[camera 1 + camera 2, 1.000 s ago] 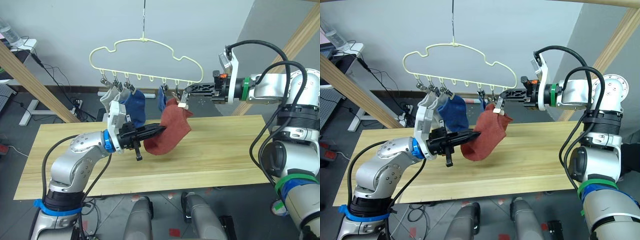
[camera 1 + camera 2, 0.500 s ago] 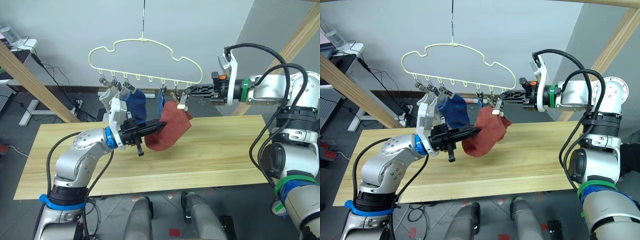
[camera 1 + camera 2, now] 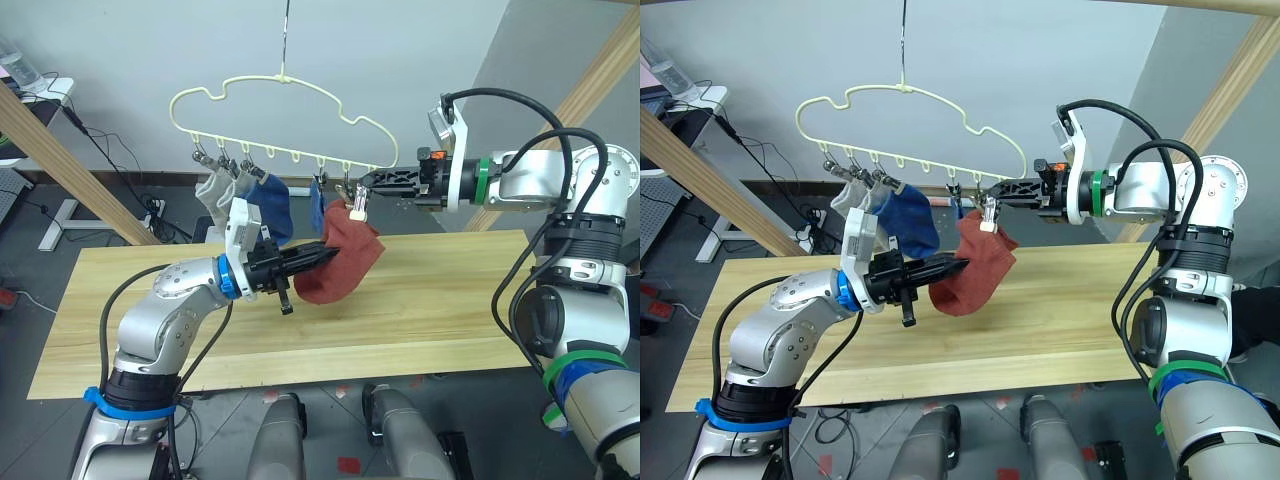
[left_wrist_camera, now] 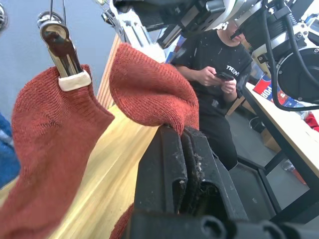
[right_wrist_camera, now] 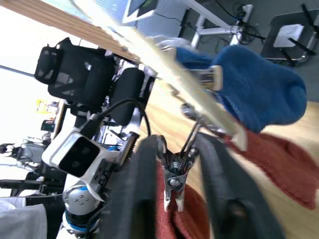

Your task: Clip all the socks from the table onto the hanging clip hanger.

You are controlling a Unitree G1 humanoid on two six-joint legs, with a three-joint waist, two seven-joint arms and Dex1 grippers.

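The pale-yellow clip hanger (image 3: 286, 77) hangs over the table (image 3: 450, 290). Clipped along it from the left are light grey socks (image 3: 212, 190), a blue sock (image 3: 270, 205) and a second blue sock (image 3: 316, 205). Rust-red sock knit (image 3: 345, 268) hangs from a silver clip (image 4: 62, 50) at the right end. My left gripper (image 3: 326, 254) is shut on a raised fold of rust-red sock just under the clips. The red knit is two socks. My right gripper (image 3: 364, 181) is opening around a metal clip (image 5: 175, 186), one finger on each side.
Slanted wooden frame poles stand at the left (image 3: 70, 165) and at the right (image 3: 590, 90). A seated person (image 4: 214, 74) is to the right of the table. Cables and desk legs lie on the floor behind the table.
The hanger and my right gripper have shifted a little to the left. My left gripper still holds a rust-red sock at the same height.
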